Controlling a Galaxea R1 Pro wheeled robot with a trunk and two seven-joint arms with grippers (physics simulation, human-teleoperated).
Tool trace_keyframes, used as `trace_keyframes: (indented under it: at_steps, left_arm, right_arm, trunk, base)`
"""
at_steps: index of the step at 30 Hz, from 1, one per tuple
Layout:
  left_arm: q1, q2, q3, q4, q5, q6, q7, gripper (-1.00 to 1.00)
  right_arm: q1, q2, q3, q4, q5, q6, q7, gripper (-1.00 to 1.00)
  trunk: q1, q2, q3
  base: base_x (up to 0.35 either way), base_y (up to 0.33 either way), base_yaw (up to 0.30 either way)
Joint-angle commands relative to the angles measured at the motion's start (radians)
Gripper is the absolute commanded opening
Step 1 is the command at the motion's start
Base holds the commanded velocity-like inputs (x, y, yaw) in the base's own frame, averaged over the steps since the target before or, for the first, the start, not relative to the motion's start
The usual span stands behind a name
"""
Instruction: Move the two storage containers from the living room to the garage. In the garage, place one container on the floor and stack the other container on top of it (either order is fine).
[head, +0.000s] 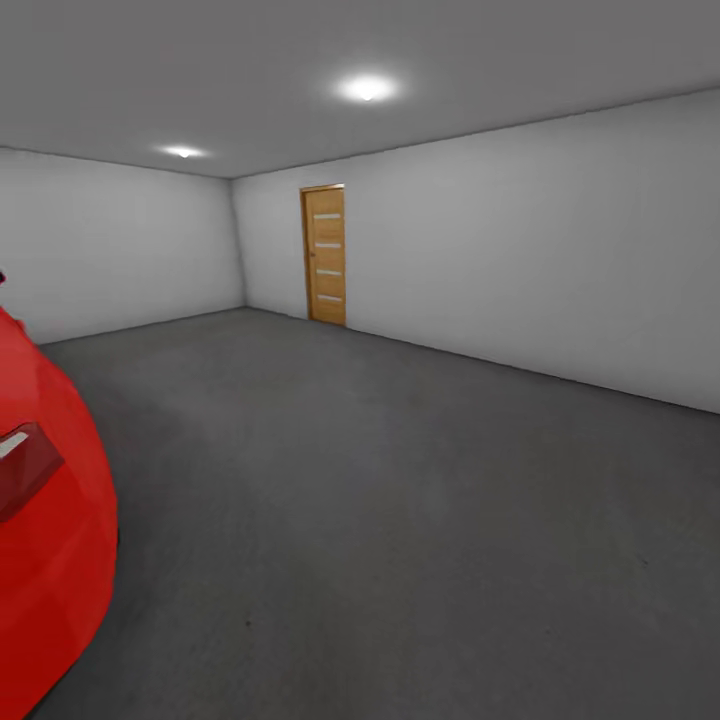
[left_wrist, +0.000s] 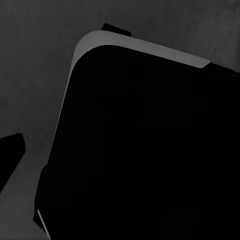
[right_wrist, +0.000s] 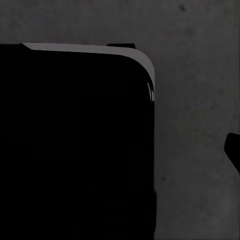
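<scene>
The two storage containers are out of view, and so is the living room. I am in the garage, with pale grey walls (head: 540, 240) and a dark grey concrete floor (head: 400, 520) stretching ahead in the head view. Both wrist views look down at the same mottled floor (left_wrist: 30, 65) (right_wrist: 200, 100) past my own black base (left_wrist: 150, 150) (right_wrist: 75, 150) with its pale rim. A black sliver that may be a fingertip (left_wrist: 10, 155) shows at the edge of the left wrist view, and a similar one (right_wrist: 233, 150) in the right wrist view. Neither sliver reveals how the jaws stand.
A red car (head: 45, 520) bulges in at the left edge of the head view, close to me. A wood-plank door (head: 325, 255) stands shut in the far wall near the corner. Open floor runs from me to that door and to the right wall.
</scene>
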Motion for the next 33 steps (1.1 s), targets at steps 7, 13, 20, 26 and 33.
trace_keyframes:
  at_steps: [7,13,20,26,33]
  left_arm:
    - [0.000,0.000,0.001,0.000,0.004,-0.001,0.000,1.00]
    - [0.000,0.000,0.001,0.000,0.004,-0.001,0.000,1.00]
    - [0.000,0.000,0.001,0.000,0.004,-0.001,0.000,1.00]
    - [0.000,0.000,0.001,0.000,0.004,-0.001,0.000,1.00]
    - [0.000,0.000,0.001,0.000,0.004,-0.001,0.000,1.00]
  right_arm:
    - [0.000,-0.001,0.001,0.002,0.003,-0.005,0.000,1.00]
    - [0.000,-0.001,0.007,0.002,0.009,-0.012,0.000,1.00]
    - [0.000,-0.001,0.009,0.002,0.012,-0.012,0.000,1.00]
    - [0.000,-0.001,0.010,0.002,0.014,-0.009,0.000,1.00]
    - [0.000,0.000,0.011,0.002,0.014,-0.009,0.000,1.00]
  trunk:
    - [0.001,0.000,-0.001]
    - [0.001,0.000,-0.001]
    - [0.001,0.000,-0.001]
    - [0.001,0.000,-0.001]
    - [0.001,0.000,-0.001]
  base:
    - [0.317,0.000,0.038]
    - [0.317,0.000,0.003]
    - [0.317,0.000,0.000]
    - [0.317,0.000,0.000]
    - [0.317,0.000,0.000]
